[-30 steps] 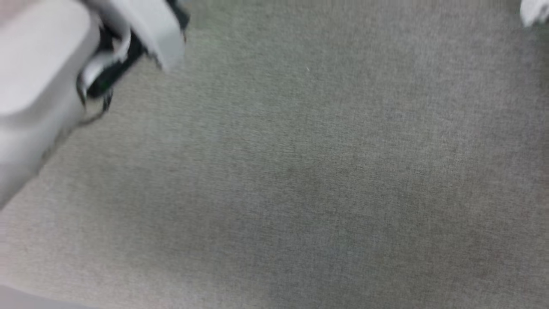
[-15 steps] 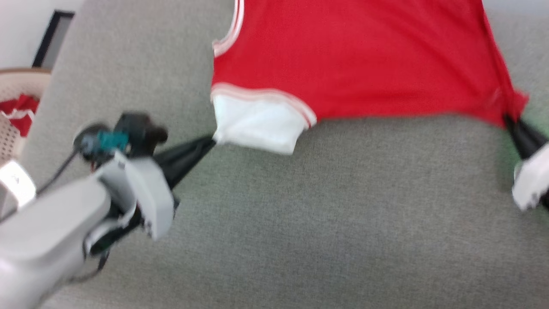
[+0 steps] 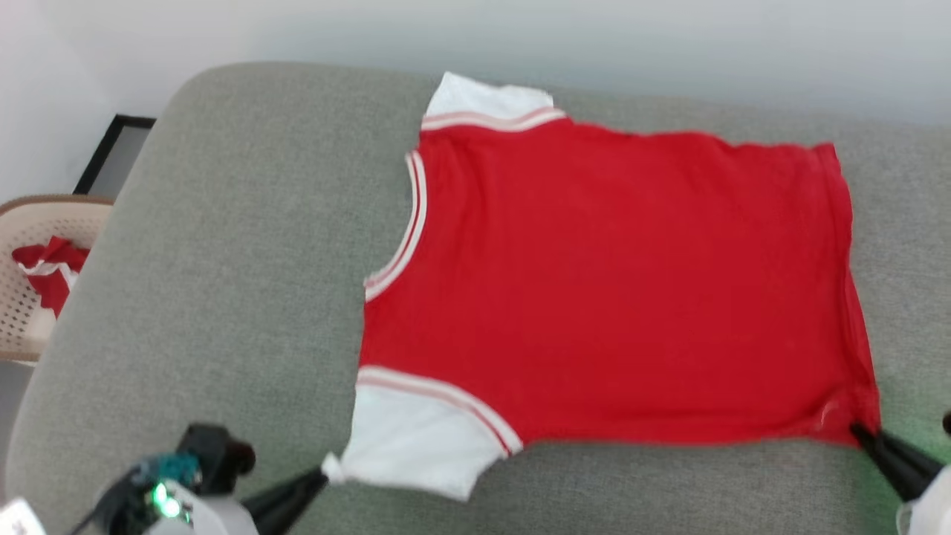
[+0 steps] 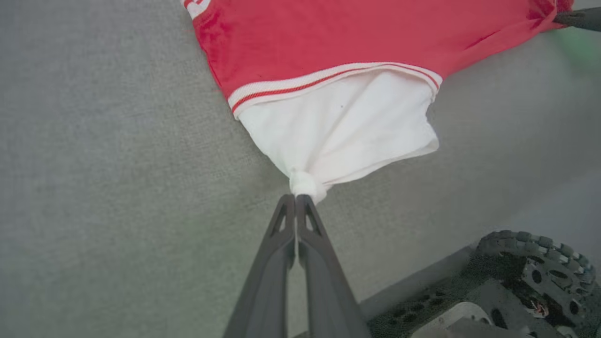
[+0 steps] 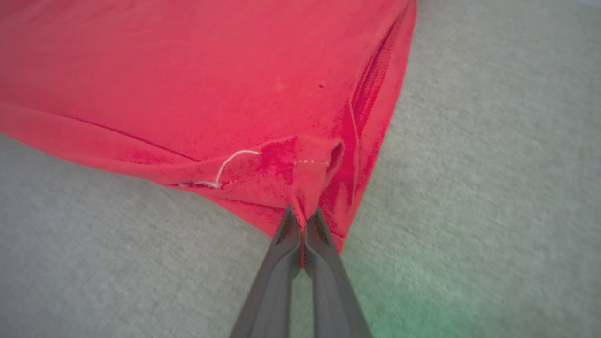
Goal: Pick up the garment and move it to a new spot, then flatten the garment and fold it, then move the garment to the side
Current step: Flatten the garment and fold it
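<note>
The left hand (image 4: 296, 198) is clamping the shirt (image 3: 609, 282) by its white sleeve, the right hand (image 5: 303, 212) by its red corner, on a cushion (image 3: 223, 260).

Seemingly no legible text on garment (image 3: 609, 282)

The garment (image 3: 617, 282) is plain bright red, its short sleeves (image 3: 416, 438) white, with red-and-white striped trim (image 3: 416, 215) at armholes and neckline. The upholstered surface (image 3: 238, 260) is a mottled grey weave. The basket (image 3: 22, 327) is beige, dotted with holes; the cloth (image 3: 44, 271) inside it is red and white
</note>
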